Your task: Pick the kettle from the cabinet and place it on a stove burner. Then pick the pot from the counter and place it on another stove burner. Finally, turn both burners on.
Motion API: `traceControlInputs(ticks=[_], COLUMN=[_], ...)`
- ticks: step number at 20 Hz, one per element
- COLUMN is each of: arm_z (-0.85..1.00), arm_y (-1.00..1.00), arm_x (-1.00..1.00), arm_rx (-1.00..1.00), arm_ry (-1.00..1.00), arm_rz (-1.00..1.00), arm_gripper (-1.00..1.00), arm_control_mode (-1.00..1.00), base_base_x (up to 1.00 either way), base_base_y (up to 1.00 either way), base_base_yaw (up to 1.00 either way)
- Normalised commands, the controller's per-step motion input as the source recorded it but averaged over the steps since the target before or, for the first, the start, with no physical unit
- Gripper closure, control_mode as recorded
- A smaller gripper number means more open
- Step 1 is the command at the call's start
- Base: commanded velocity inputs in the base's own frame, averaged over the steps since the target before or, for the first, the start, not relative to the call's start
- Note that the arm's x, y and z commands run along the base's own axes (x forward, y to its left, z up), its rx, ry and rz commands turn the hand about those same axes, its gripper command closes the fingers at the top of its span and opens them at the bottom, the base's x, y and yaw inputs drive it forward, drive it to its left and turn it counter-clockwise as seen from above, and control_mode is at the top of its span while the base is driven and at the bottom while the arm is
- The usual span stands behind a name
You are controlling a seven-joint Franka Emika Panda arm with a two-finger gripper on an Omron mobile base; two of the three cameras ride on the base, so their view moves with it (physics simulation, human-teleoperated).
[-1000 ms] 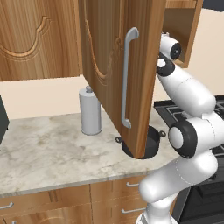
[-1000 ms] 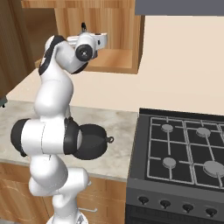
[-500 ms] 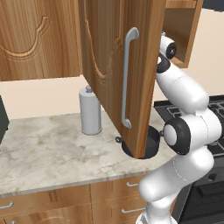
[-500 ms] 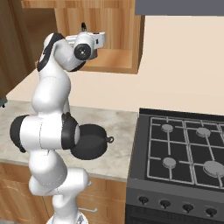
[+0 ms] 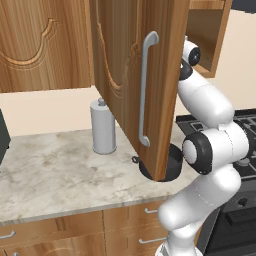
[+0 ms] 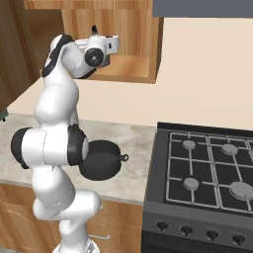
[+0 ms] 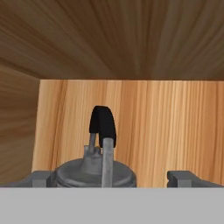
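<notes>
In the hand view the small grey kettle (image 7: 87,171) sits on the cabinet (image 7: 166,127) shelf straight ahead, its thin arched black handle (image 7: 102,123) standing up. My gripper (image 7: 111,179) is open, one fingertip (image 7: 41,178) on each side of the kettle, not closed on it. The right base view has my hand (image 6: 101,48) reaching into the open cabinet (image 6: 131,74). The black pot (image 6: 101,160) rests on the counter (image 6: 126,138) beside the stove, half hidden behind the cabinet door (image 5: 120,75) in the left base view. The burners (image 6: 189,144) sit under grey grates.
A tall grey canister (image 5: 103,127) stands on the counter (image 5: 60,165) near the wall. The open door with its silver bar handle (image 5: 145,90) hangs over the counter in front of my arm. Stove knobs (image 6: 186,230) line the front panel.
My arm's elbow has shifted slightly while the hand stays at the cabinet shelf. The jaws stay open; kettle and pot have not moved.
</notes>
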Motion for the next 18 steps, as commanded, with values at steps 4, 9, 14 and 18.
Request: traceControlInputs(ticks=[4,9,14,18], arm_z=[0.0,0.0,0.0,0.0], arm_y=[0.01,0.11,0.07,0.0], arm_x=[0.11,0.08,0.0,0.0], arm_rx=[0.0,0.0,0.0,0.0], arm_ry=[0.0,0.0,0.0,0.0], arm_rz=[0.01,0.0,0.0,0.0], arm_gripper=[-1.0,1.0,1.0,1.0], arm_control_mode=[-1.0,-1.0,-1.0,-1.0], base_base_x=[0.0,0.0,0.0,0.0], base_base_y=[0.0,0.0,0.0,0.0], base_base_yaw=[0.0,0.0,0.0,0.0])
